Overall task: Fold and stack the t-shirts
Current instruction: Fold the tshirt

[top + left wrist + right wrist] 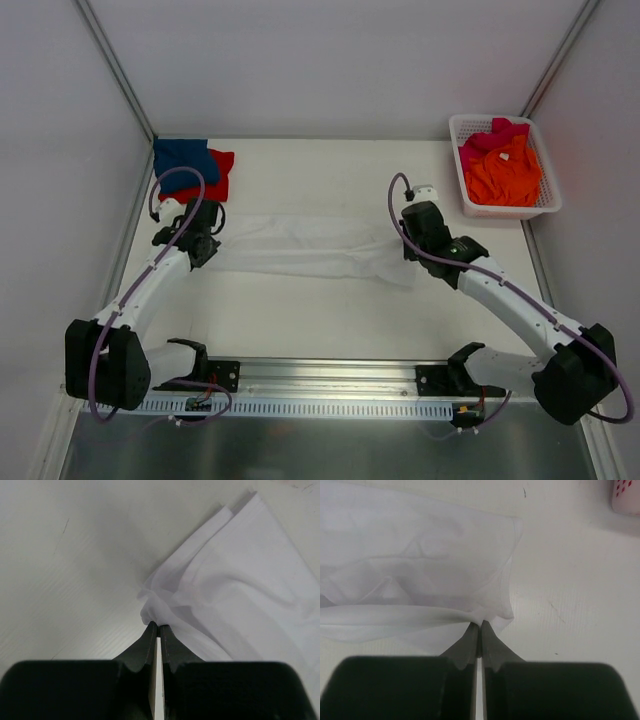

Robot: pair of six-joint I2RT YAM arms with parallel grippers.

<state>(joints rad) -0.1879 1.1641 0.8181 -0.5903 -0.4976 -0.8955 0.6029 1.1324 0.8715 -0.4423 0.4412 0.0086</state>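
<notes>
From above, the white lattice basket sat at about 2 o'clock on the bench. It held the orange t-shirt, with the pink t-shirt bunched on its 11 o'clock side. At 10 o'clock the blue t-shirt lay folded on the red t-shirt. The white t-shirt stretched as a long band across the middle, from 9 to 3 o'clock. Both arms reached forward from their bases – the left claw at the band's 9 o'clock end, the right claw at its 3 o'clock end.

In the left wrist view, the left claw was pinched tight on a gathered corner of the white t-shirt, which fanned out toward 2 o'clock over the bench.

In the right wrist view, the right claw was clamped on an edge of the white t-shirt – the cloth spread toward 10 o'clock, and a corner of the basket showed at 1 o'clock.
</notes>
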